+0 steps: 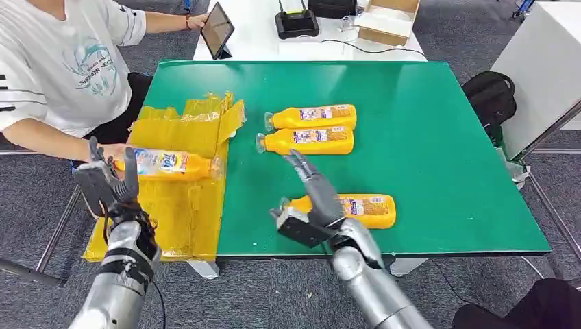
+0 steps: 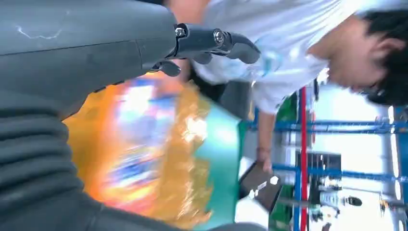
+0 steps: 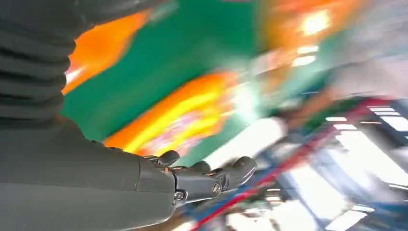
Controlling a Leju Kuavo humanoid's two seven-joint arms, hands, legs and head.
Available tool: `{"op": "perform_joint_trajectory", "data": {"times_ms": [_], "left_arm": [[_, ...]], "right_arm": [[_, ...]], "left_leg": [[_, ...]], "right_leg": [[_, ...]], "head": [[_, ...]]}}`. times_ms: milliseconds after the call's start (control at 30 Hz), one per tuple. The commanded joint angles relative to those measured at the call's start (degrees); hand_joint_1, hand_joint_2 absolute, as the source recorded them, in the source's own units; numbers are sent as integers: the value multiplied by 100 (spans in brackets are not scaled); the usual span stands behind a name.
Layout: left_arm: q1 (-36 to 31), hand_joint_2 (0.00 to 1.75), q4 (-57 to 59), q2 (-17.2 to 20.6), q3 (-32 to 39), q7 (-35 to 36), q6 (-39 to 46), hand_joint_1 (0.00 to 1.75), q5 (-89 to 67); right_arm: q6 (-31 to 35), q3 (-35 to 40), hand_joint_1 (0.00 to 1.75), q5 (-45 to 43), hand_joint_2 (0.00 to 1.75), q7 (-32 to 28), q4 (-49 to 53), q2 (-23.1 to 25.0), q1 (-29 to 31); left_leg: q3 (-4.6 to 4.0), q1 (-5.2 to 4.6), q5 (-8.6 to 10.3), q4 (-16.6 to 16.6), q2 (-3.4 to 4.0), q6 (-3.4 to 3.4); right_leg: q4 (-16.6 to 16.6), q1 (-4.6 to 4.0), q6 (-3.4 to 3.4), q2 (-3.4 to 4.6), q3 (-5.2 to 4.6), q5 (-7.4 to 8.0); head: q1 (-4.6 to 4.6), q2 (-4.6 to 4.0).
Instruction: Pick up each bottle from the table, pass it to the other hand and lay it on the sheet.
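Now one bottle lies on its side on the yellow sheet at the left edge of the green counter, a person's hand at its base. Just beside it, the left hand holds nothing, fingers upright and apart. Over the nearest bottle, the right hand hovers with fingers extended, empty. Two bottles lie side by side farther back.
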State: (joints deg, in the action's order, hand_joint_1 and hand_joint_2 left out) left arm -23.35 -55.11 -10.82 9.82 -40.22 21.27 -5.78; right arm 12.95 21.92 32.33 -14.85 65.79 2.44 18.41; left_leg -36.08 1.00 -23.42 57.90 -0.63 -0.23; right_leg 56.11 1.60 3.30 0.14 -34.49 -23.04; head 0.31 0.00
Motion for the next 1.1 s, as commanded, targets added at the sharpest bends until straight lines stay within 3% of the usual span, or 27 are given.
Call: {"op": "perform_joint_trajectory", "data": {"times_ms": [33,367,567,733,1033,1100], "left_arm": [[1203,175,-1299,-246,-629,22,-28,0,-47],[1420,175,-1761,-249,-1064,23,-107,0,-366],[1230,175,-1278,-262,-1221,95,-125,0,-418],[1208,175,-1237,-265,-1217,88,-114,0,-412],[1007,175,-729,-273,-1269,158,-235,0,-233],[963,175,-614,-264,-1289,155,-263,0,-210]], "right_arm": [[-1026,-820,0,531,175,675,-42,-1243,-106],[-1365,-673,0,404,175,803,-300,-1297,-208],[-1582,-354,0,366,175,737,-1149,-1217,241],[-1581,-331,0,373,175,738,-1233,-1208,292],[-1716,283,0,406,175,965,-2796,-1183,1477],[-2044,456,0,362,175,1051,-3086,-1235,1790]], "left_leg": [[21,-1,-17,1,-11,15],[19,9,-22,2,6,19],[6,4,-10,-4,13,16],[34,8,-19,-5,17,18],[30,5,-11,-4,26,19],[35,5,-8,-4,26,24]], "right_leg": [[-9,-4,-11,-18,33,-15],[-6,-16,-15,-5,22,-10],[-6,-8,-6,6,6,0],[-11,-15,-21,3,35,-8],[-8,-10,-8,10,24,3],[-9,-11,-11,10,30,4]], "head": [[2,0],[-4,0],[-2,0],[-2,0],[-2,0],[-2,0]]}}
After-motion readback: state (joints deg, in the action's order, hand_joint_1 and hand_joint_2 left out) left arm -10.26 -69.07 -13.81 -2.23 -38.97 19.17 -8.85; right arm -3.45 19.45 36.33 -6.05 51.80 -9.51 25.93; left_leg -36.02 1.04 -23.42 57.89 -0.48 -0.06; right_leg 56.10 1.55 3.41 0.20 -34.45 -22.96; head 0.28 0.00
